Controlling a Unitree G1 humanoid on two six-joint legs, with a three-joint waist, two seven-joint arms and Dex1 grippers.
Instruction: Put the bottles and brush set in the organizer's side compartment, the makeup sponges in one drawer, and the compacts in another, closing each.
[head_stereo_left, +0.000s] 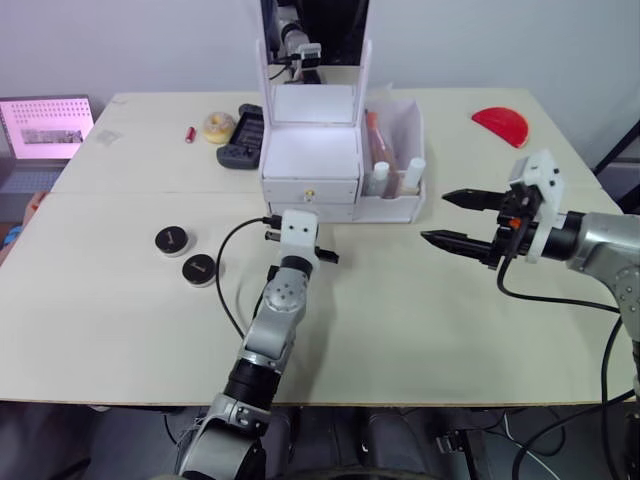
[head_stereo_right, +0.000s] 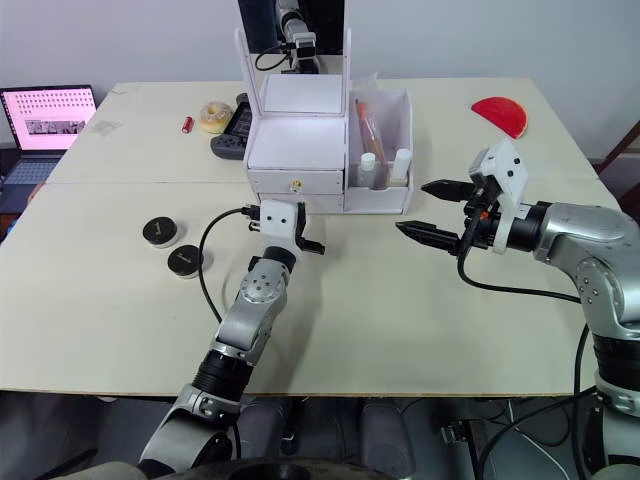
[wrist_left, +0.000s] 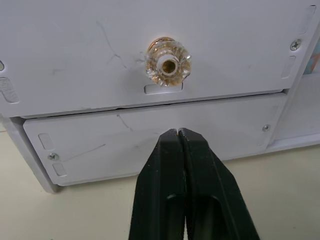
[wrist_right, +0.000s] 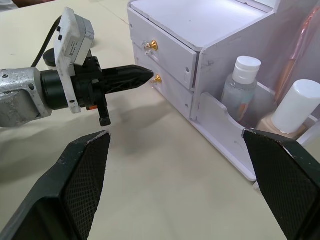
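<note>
2 arms reach over the table (head_stereo_left: 420, 330). The left claw (wrist_left: 178, 137), fingers pressed together and holding nothing, points at the organizer's (head_stereo_left: 310, 160) lower drawer (wrist_left: 150, 137). The right claw (head_stereo_left: 455, 218) hovers wide apart, empty, beside the side compartment (head_stereo_left: 398, 150) with bottles (wrist_right: 240, 85). 2 compacts (head_stereo_left: 186, 254) lie on the table's left.

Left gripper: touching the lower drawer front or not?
Apart. The right wrist view shows the shut left gripper stopping right at the lower drawer's gold knob, just short of the drawer front.
</note>
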